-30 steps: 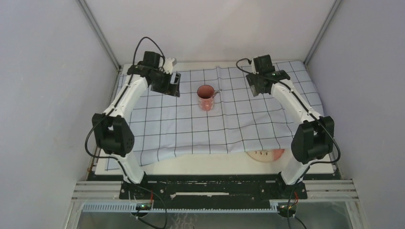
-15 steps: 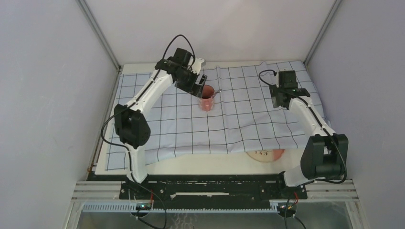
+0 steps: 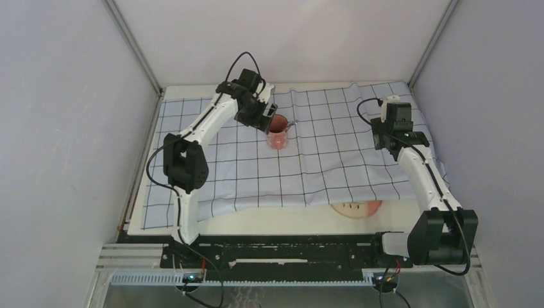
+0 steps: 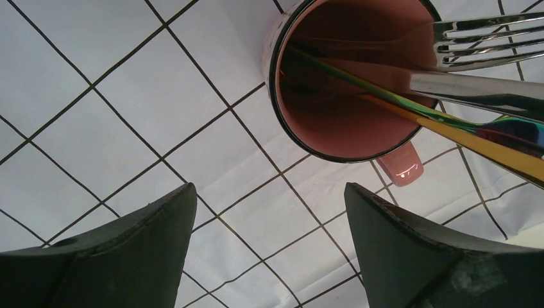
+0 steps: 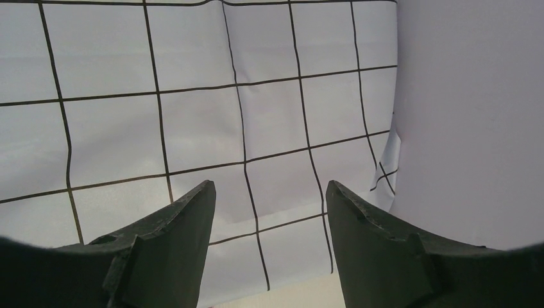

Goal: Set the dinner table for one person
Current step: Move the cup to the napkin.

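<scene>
A pink mug (image 3: 278, 133) stands upright on the pale-blue gridded cloth (image 3: 321, 167) that covers most of the cream-white dinner table (image 3: 282, 219). In the left wrist view the mug (image 4: 349, 115) holds a fork (image 4: 487, 38) and other cutlery handles (image 4: 475, 96). My left gripper (image 3: 264, 119) is open and empty, just left of the mug, fingers (image 4: 128, 256) over the cloth. My right gripper (image 3: 389, 142) is open and empty over the cloth's right edge (image 5: 385, 167). A plate (image 3: 357, 208) peeks from under the cloth's front edge.
White enclosure walls stand close on the left, back and right; the right wall (image 5: 475, 115) is right beside my right gripper. The cloth is wrinkled and hangs loosely at the front and right edges.
My left arm has swung right from the back-left corner up to the mug. My right arm has moved a little further right to the cloth's right edge.
</scene>
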`<state>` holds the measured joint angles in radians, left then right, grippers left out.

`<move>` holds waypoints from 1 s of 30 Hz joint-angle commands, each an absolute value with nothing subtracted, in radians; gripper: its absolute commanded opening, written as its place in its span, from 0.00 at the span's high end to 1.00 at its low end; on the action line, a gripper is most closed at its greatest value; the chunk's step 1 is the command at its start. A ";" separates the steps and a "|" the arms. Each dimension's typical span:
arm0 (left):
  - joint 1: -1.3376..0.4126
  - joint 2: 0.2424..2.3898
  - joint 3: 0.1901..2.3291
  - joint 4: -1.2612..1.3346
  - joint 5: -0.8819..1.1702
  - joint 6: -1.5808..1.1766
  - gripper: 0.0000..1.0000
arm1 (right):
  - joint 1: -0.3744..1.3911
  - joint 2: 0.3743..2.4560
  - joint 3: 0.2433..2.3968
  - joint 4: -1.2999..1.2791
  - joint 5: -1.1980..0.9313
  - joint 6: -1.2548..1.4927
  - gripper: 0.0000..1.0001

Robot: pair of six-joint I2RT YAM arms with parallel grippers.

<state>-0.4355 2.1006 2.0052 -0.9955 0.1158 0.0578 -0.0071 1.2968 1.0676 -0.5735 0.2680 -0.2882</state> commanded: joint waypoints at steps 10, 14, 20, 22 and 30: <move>-0.461 2.084 2.125 -0.932 0.096 -0.037 0.11 | -0.033 1.293 1.042 -0.522 0.241 -0.302 0.29; -0.462 2.107 2.109 -0.891 0.061 -0.085 0.12 | -0.035 1.288 1.042 -0.520 0.239 -0.302 0.29; -0.468 2.143 2.065 -0.848 0.035 -0.151 0.17 | -0.037 1.260 1.024 -0.519 0.240 -0.304 0.30; -0.473 2.166 2.057 -0.849 0.031 -0.164 0.18 | -0.036 1.246 1.020 -0.521 0.235 -0.304 0.30; -0.478 2.249 2.059 -0.856 0.058 -0.209 0.29 | -0.036 1.210 1.015 -0.533 0.229 -0.305 0.32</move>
<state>-0.4713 2.2299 2.0628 -0.8749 0.0486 -0.1631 -0.0315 1.2560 1.0161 -0.5583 0.2390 -0.2947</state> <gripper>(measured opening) 0.755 0.690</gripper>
